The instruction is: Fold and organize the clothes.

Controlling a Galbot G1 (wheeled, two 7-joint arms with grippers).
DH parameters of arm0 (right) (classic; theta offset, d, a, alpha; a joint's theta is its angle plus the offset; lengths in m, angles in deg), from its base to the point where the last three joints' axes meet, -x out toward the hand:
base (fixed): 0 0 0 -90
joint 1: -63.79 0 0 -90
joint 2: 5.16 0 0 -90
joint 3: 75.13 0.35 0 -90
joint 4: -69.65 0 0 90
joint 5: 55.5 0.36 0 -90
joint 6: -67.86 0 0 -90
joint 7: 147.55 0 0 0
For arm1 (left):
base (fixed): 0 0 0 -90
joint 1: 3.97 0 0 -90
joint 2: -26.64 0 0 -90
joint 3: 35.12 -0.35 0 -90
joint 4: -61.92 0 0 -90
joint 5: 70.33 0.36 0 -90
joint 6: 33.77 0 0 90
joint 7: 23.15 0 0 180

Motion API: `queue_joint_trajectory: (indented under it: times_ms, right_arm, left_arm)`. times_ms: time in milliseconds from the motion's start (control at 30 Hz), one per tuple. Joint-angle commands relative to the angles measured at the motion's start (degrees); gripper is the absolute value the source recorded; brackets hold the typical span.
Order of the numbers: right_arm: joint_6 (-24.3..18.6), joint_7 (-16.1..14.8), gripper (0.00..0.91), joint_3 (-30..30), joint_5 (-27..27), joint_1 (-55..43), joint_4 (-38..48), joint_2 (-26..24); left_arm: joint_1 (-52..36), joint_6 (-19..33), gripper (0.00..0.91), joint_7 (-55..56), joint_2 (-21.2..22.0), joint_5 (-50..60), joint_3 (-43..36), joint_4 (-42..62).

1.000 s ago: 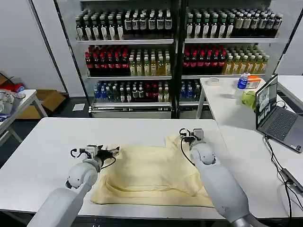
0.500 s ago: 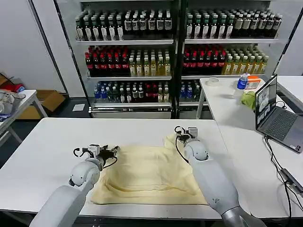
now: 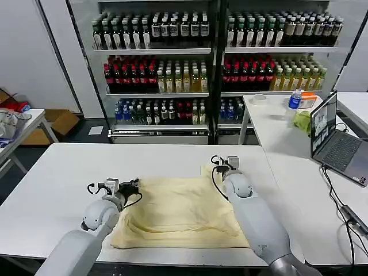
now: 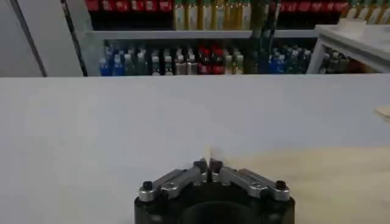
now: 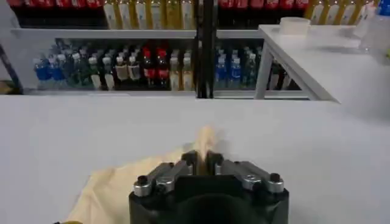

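Behind our white table [image 3: 57, 172] stand drink shelves. From the head view, our left gripper [image 3: 134, 185] and right gripper [image 3: 224, 167] each sit at a far corner of the cream T-shirt [image 3: 178, 210], which trails back from both toward us. At the left wrist, fingertips [image 4: 201, 165] are pressed together on a thin edge; at the right wrist, likewise on a bunched peak. We judge either small pinch could slip if pulled unevenly, skewing the fold.
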State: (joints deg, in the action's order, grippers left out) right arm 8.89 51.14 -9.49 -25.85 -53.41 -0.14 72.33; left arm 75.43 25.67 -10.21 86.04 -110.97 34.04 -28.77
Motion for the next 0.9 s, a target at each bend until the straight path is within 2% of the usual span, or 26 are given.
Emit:
queue_joint_trajectory:
  times_ms: [33,567,900]
  right_arm:
    - [-1.3,0.0,0.000,0.3,-0.5,3.1,-9.0,-1.1]
    - [0.4,0.8,0.000,4.8,3.5,14.3,-31.5,-8.6]
    - [1.0,0.3,0.000,11.8,5.0,29.4,-46.3,-14.1]
  left_arm:
    - [2.4,0.4,0.010,0.0,-1.4,-1.4,2.0,-6.3]
    - [14.3,0.5,0.010,-0.1,-4.3,-4.4,9.3,-20.3]
    - [22.8,0.8,0.010,-0.3,-4.6,-4.4,12.9,-26.5]
